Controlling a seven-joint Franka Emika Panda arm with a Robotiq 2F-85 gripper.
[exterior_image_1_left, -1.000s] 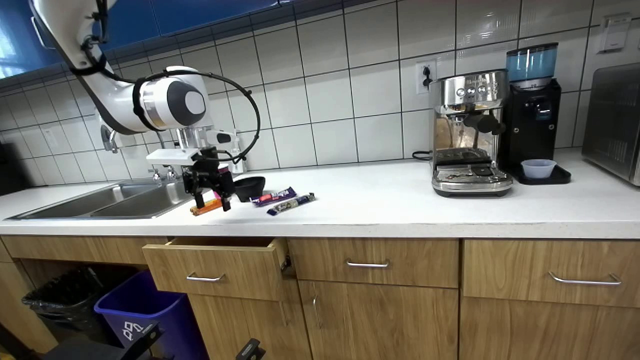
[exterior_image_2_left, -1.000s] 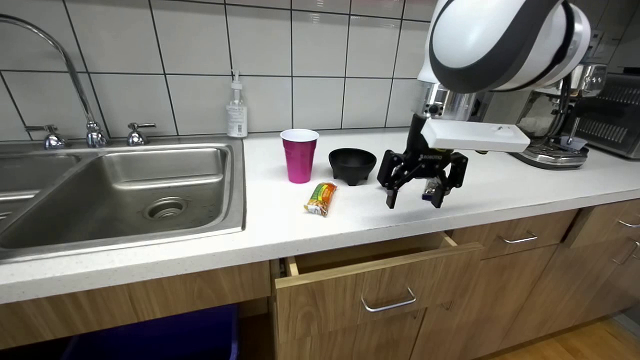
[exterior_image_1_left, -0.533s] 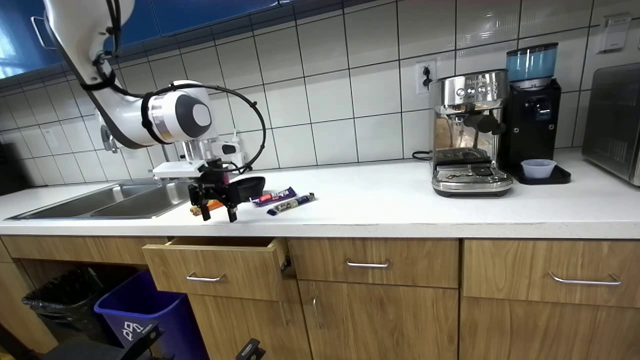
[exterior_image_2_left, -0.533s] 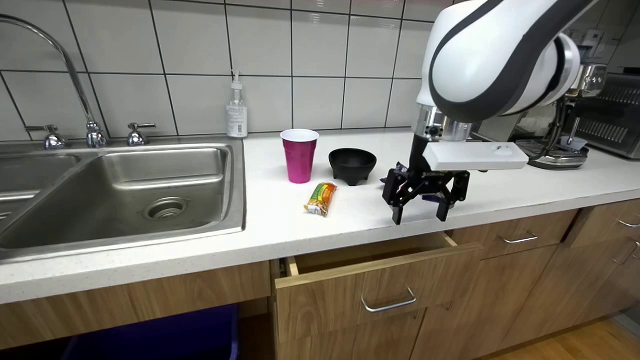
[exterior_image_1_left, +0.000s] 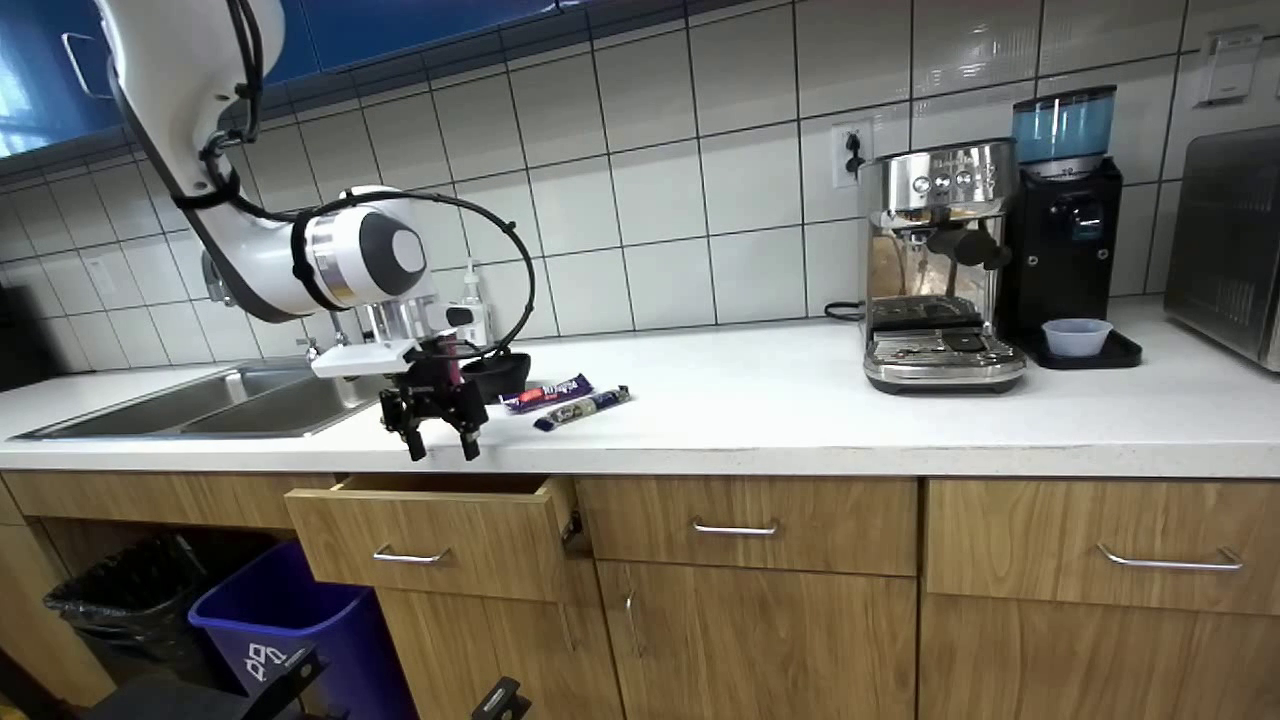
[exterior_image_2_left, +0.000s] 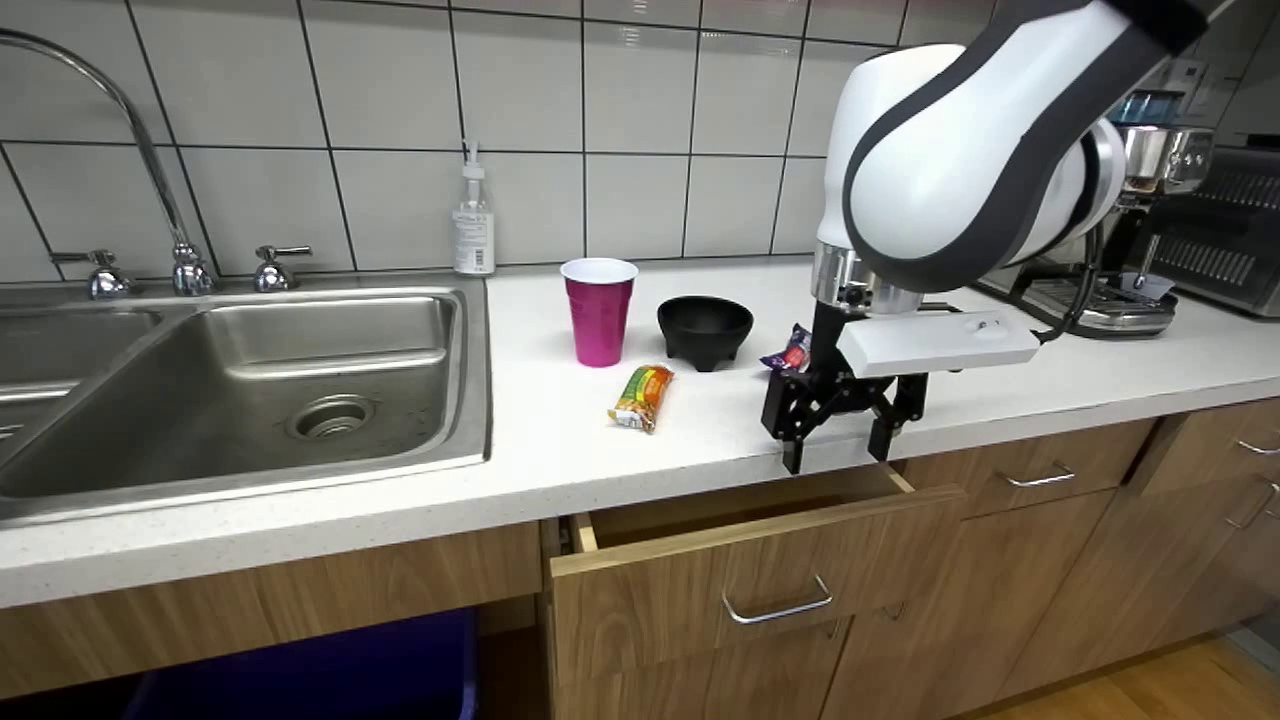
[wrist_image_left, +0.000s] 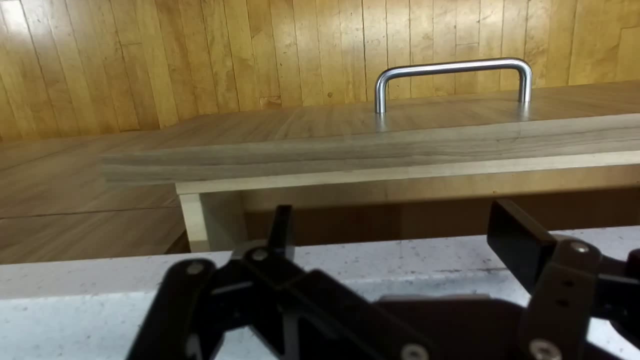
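A white countertop (exterior_image_2_left: 545, 455) runs below a tiled wall (exterior_image_2_left: 400, 210). Compared with a second ago, the gripper (exterior_image_2_left: 837, 452) is lower and farther forward, spread wide, its tips now by the countertop's front edge, near the wooden drawer (exterior_image_2_left: 750, 560), which stays pulled partway out. In an exterior view, a purple-wrapped bar (exterior_image_2_left: 786, 355), hidden before, now shows behind the gripper.

arm (exterior_image_2_left: 945, 200): white, dark-grey trim (exterior_image_2_left: 928, 275) | cable (exterior_image_1_left: 530, 280): black, looped | wrist collar (exterior_image_2_left: 838, 275): silver | claw (exterior_image_2_left: 837, 454): black, silver screws (wrist_image_left: 580, 247)
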